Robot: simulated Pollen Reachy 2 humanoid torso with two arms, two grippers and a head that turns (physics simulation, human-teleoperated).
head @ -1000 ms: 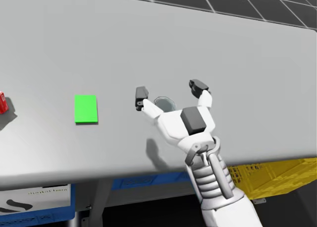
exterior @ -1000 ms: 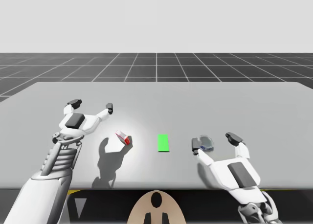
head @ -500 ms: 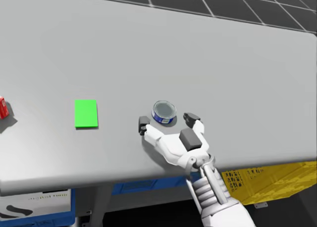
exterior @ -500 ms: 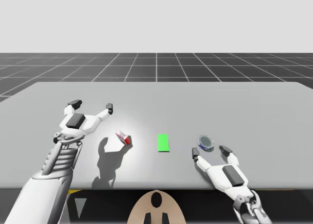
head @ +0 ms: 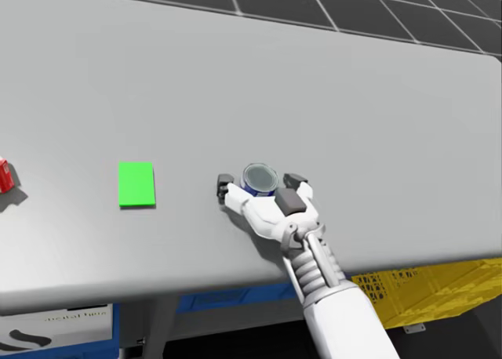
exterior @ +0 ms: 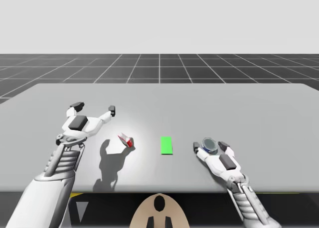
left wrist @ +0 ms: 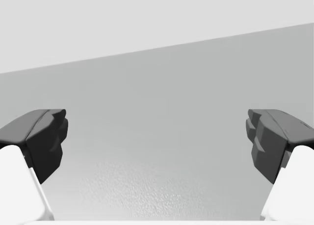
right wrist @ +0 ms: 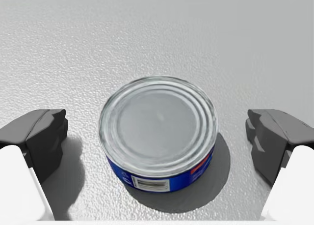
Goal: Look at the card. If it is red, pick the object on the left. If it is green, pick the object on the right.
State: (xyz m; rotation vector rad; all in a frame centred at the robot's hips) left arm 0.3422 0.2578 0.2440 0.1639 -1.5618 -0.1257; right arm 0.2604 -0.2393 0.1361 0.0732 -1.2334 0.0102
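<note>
Green card (exterior: 166, 145), blue can (right wrist: 159, 131) right of it.
My right gripper (exterior: 209, 147) lies low over the table (exterior: 259, 108), fingers spread wide astride the can (touching neither side); left gripper (exterior: 93, 107) hovers open, well apart.

blue can (right wrist: 159, 131): ribbed shiny metal lid | table (right wrist: 73, 48): matt, grainy

Bare simulated test space, no real room around it.
We sit at a plain grey desk (exterior: 259, 101) on a dark grid floor (exterior: 159, 66) that runs to a flat horizon under a blank, pale sky (exterior: 159, 19). There are no walls or furnishings, and a yellow crate (head: 423, 292) sits below the desk's edge.
</note>
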